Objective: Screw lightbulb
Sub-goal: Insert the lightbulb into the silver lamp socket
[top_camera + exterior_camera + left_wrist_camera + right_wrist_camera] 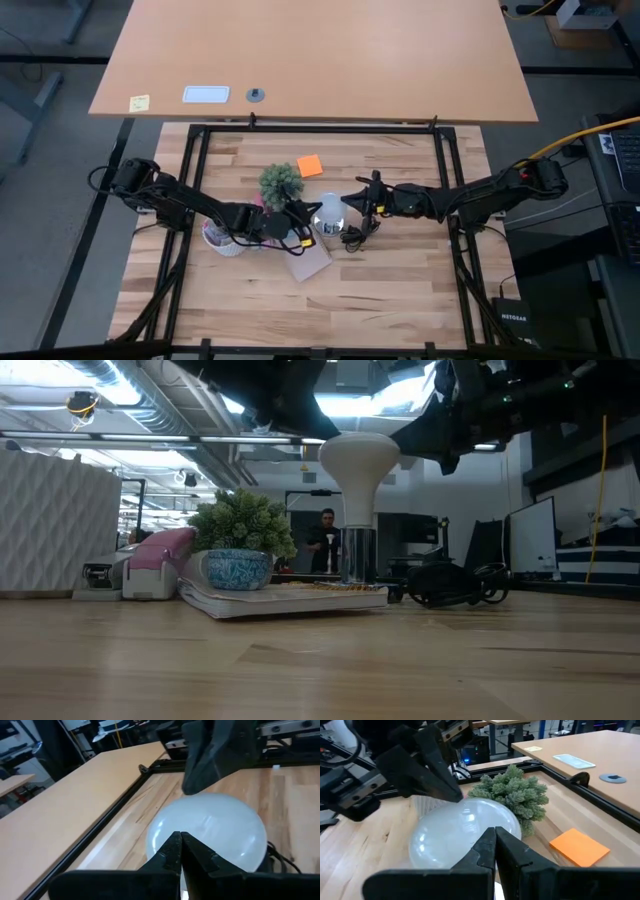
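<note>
Standing upright on its grey screw base, the frosted white pear-shaped lightbulb (358,480) looks top-heavy, and I'd say that is the main worry: its neck drops into a shiny silver socket (358,565) that rests on a flat pale book (290,598) rather than on the bare wooden table (320,660), so a sideways shove from either arm could tip bulb and socket together or slide them off the book. A small potted green plant in a blue patterned bowl (240,545) sits just to the left of the bulb, close enough to be knocked, and the black cord (455,582) coiled to the right could snag.

From above, the bulb (328,215) stands near the middle of the table, between the two arms. The left end effector (298,236) sits just left of and slightly nearer than the bulb, its fingers clenched together with nothing between them. The right end effector (352,204) comes in from the right, just beside the globe, fingers likewise pressed shut and empty. With both closed, neither can grasp the smooth globe; turning it by pushing with closed tips would probably slip, I'd judge. Whether either tip actually touches the glass, I can't tell.
</note>
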Robot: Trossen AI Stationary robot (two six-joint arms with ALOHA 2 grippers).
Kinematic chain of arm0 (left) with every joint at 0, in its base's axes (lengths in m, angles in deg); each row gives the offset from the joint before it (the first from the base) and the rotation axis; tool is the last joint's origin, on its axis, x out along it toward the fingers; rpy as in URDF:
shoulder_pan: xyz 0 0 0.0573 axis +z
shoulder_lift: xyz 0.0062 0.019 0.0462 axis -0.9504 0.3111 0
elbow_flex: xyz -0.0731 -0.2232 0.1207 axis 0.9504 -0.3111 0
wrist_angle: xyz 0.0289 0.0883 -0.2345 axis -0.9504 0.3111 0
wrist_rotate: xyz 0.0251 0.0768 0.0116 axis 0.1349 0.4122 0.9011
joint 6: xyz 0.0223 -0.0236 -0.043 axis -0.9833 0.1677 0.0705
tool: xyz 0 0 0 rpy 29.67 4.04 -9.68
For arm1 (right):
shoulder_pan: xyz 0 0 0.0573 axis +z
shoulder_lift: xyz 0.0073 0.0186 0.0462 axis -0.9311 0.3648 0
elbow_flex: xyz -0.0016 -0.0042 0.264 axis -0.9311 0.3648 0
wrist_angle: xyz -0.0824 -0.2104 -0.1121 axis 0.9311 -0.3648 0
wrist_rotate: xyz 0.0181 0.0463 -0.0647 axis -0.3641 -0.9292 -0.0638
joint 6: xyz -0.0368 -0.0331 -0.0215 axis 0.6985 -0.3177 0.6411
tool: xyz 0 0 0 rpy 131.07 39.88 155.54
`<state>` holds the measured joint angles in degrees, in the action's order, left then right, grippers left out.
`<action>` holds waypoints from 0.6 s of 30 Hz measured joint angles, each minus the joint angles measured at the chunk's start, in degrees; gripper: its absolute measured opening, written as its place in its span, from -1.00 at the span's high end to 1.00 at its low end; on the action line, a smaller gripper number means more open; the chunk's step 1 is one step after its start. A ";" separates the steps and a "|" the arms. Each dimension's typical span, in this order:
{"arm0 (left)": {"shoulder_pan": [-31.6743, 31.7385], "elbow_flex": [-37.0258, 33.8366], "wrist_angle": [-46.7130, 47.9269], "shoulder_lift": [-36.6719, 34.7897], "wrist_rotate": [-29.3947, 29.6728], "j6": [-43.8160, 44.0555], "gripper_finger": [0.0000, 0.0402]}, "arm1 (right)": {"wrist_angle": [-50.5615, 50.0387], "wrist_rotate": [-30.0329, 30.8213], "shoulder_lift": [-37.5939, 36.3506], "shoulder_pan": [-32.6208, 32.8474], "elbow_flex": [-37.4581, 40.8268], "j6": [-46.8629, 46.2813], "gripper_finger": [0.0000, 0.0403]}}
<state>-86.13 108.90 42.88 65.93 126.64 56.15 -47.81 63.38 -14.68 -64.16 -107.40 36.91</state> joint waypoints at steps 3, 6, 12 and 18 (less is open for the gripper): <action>0.02 -0.01 0.01 0.03 0.84 0.00 1.00 | -0.02 -0.95 -0.02 0.00 0.00 -0.02 0.94; 0.09 -0.02 0.00 0.04 1.32 0.03 1.00 | 0.00 -2.73 -0.04 0.04 0.00 -0.05 0.94; 0.63 -0.02 -0.65 0.04 1.37 0.16 1.00 | 0.00 -5.61 -0.02 0.09 0.00 -0.05 0.94; 1.67 -0.02 -2.50 0.15 0.82 0.04 1.00 | -0.04 -5.92 0.02 0.11 0.00 -0.05 0.94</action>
<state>-84.46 108.88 40.37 66.08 127.46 56.19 -47.86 57.47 -14.65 -64.05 -107.40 36.87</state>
